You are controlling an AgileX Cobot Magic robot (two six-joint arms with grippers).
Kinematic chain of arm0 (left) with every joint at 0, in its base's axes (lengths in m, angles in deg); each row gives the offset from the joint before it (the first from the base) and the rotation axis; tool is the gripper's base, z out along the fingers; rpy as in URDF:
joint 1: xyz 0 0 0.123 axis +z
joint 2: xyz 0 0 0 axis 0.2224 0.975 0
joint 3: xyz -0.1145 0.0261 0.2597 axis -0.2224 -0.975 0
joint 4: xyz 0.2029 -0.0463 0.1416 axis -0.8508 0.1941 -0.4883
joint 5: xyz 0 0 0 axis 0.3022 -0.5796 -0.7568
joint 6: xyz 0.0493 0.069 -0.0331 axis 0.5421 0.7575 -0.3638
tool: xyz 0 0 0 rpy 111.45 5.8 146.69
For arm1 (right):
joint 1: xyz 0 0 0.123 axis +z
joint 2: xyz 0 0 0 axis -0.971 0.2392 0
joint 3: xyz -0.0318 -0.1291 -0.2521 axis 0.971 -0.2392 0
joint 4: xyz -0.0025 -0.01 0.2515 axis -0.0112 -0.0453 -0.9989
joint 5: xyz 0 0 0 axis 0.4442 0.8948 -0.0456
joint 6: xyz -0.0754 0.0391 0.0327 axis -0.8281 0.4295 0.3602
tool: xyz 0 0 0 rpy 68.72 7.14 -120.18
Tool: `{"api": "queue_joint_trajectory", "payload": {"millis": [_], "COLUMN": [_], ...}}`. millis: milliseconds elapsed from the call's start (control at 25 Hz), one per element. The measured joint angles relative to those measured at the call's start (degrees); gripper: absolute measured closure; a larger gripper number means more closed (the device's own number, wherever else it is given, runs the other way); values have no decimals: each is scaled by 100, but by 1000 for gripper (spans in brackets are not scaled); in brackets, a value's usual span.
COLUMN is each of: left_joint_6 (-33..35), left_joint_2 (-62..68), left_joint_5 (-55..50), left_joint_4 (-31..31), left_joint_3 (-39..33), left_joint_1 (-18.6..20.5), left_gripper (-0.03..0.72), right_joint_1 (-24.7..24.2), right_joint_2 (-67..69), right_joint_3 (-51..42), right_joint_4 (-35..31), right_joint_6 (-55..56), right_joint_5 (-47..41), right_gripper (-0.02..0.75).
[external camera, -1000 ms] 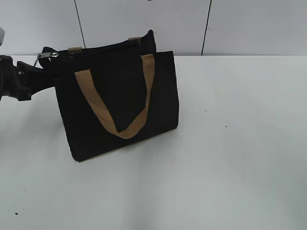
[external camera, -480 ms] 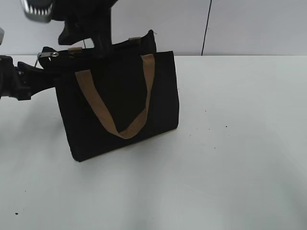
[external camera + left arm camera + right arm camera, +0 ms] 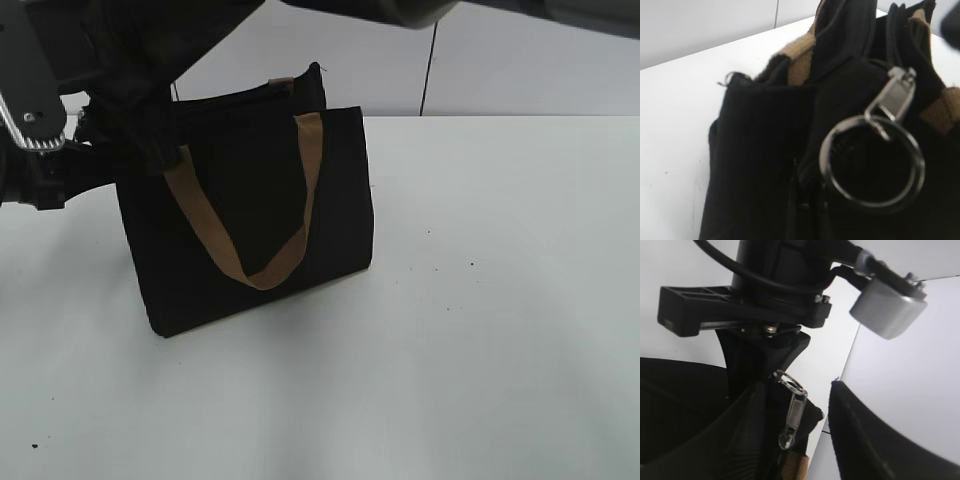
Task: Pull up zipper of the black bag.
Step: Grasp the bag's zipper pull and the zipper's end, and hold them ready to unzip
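The black bag (image 3: 250, 215) stands upright at the table's centre-left, its tan handle (image 3: 290, 250) hanging down the front. The zipper (image 3: 235, 98) runs along its top edge. Its silvery pull (image 3: 896, 97) with a metal ring (image 3: 872, 160) sits at the bag's left end; the right arm hides it in the exterior view. My left gripper (image 3: 60, 165) is shut on the bag's left end. My right gripper (image 3: 150, 130) has reached across to that end and is open, its fingers either side of the hanging pull (image 3: 795, 412), not touching it.
The white table (image 3: 480, 320) stretches to the right and front of the bag. A grey panelled wall (image 3: 500, 50) stands behind. The right arm (image 3: 400, 10) spans the top of the exterior view. The left arm's wrist camera (image 3: 887, 310) is close above my right gripper.
The right arm came in from above and dropped to the bag's left end, now covering the zipper pull in the exterior view. The bag and left gripper have not moved.
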Motion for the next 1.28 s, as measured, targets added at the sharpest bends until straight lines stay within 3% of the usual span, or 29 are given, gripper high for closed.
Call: {"api": "queue_joint_trajectory", "payload": {"millis": [1040, 1280], "left_joint_6": [-11, -21], "left_joint_2": [0, 0], "left_joint_5": [-7, -1], "left_joint_4": [-15, 18], "left_joint_3": [0, 0], "left_joint_1": [0, 10], "left_gripper": [660, 661], "right_joint_1": [2, 2], "right_joint_2": [471, 483], "right_joint_3": [0, 0], "right_joint_4": [-11, -11], "right_joint_6": [-106, -106], "right_joint_5": [678, 678], "right_gripper": [414, 484]}}
